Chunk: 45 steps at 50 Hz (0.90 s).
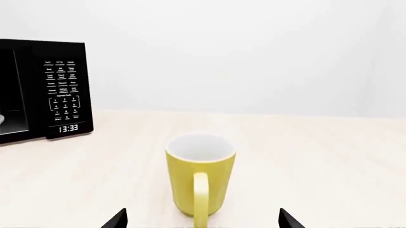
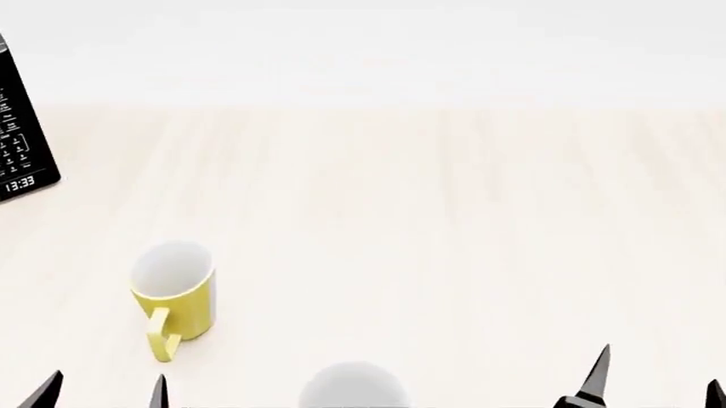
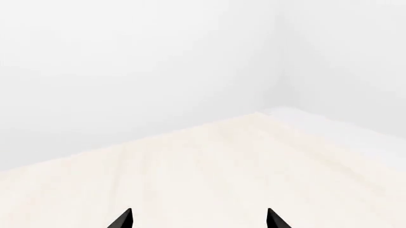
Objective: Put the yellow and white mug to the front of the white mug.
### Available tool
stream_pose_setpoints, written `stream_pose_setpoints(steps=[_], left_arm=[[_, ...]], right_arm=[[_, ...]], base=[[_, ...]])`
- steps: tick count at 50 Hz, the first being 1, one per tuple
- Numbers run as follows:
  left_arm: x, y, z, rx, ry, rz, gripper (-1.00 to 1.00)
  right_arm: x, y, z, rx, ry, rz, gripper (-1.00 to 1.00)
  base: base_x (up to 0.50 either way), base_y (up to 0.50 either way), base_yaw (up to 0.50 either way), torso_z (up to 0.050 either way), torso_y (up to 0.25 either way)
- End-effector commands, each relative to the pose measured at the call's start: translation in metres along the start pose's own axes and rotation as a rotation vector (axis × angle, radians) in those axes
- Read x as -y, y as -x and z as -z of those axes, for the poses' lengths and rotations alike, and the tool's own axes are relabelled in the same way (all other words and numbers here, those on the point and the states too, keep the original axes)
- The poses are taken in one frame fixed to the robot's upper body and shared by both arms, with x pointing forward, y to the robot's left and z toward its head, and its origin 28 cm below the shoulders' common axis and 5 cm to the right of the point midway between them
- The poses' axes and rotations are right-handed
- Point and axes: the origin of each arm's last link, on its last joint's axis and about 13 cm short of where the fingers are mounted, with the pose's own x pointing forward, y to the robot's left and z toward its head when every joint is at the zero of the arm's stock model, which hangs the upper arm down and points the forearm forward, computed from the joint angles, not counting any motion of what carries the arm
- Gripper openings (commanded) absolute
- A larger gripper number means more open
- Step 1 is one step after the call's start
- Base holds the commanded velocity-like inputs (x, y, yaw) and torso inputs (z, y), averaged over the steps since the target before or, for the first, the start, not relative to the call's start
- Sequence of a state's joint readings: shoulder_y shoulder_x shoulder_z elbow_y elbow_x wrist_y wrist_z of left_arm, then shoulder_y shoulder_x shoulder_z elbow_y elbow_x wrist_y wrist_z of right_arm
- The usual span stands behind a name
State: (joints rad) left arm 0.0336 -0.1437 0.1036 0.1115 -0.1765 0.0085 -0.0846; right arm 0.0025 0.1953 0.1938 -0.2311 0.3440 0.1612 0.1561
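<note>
The yellow and white mug stands upright on the pale wooden counter at the left, its yellow handle turned toward me. In the left wrist view the yellow and white mug sits just ahead of my left gripper, handle between the spread fingertips, not touching them. The left gripper is open near the front edge. The white mug shows only its rim at the bottom middle of the head view. My right gripper is open and empty at the front right; it also shows in the right wrist view.
A black microwave stands at the far left, its keypad and clock facing me; it also shows in the left wrist view. A white wall runs behind the counter. The counter's far corner shows in the right wrist view.
</note>
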Motion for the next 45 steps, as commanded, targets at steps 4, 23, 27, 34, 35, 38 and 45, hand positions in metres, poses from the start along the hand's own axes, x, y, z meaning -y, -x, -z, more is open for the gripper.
stream_pose_setpoints(steps=[4, 23, 27, 34, 35, 38, 45], left_arm=[[-0.0009, -0.0003, 0.001, -0.007, 0.001, -0.003, 1.0], [0.0002, 0.0003, 0.0023, -0.011, 0.0, 0.003, 1.0], [0.0, 0.0005, 0.0022, -0.011, -0.001, 0.002, 1.0], [0.0, 0.0005, 0.0025, -0.013, -0.003, 0.002, 1.0], [0.0, 0.0006, 0.0022, -0.013, -0.001, 0.002, 1.0], [0.0001, 0.0004, 0.0022, -0.013, -0.003, 0.002, 1.0], [-0.001, -0.0013, 0.0037, -0.023, 0.001, -0.012, 1.0]], right_arm=[[-0.0014, 0.0016, 0.0022, -0.004, -0.01, 0.009, 1.0], [-0.0005, 0.0028, 0.0079, -0.032, 0.02, 0.015, 1.0], [-0.0007, 0.003, 0.0071, -0.031, -0.005, 0.01, 1.0], [-0.0005, 0.0035, 0.0069, -0.026, 0.0, 0.015, 1.0], [-0.0003, 0.0036, 0.0068, -0.024, 0.002, 0.018, 1.0], [0.0006, 0.0041, 0.0062, -0.024, -0.001, 0.022, 1.0], [0.0007, 0.0048, 0.0076, -0.028, 0.0, 0.026, 1.0]], base=[[0.0, 0.0, 0.0, 0.0, 0.0], [0.09, -0.13, 0.0, 0.0, 0.0], [0.01, 0.0, 0.0, 0.0, 0.0], [0.0, 0.0, 0.0, 0.0, 0.0], [0.0, 0.0, 0.0, 0.0, 0.0], [0.0, 0.0, 0.0, 0.0, 0.0], [0.0, 0.0, 0.0, 0.0, 0.0]])
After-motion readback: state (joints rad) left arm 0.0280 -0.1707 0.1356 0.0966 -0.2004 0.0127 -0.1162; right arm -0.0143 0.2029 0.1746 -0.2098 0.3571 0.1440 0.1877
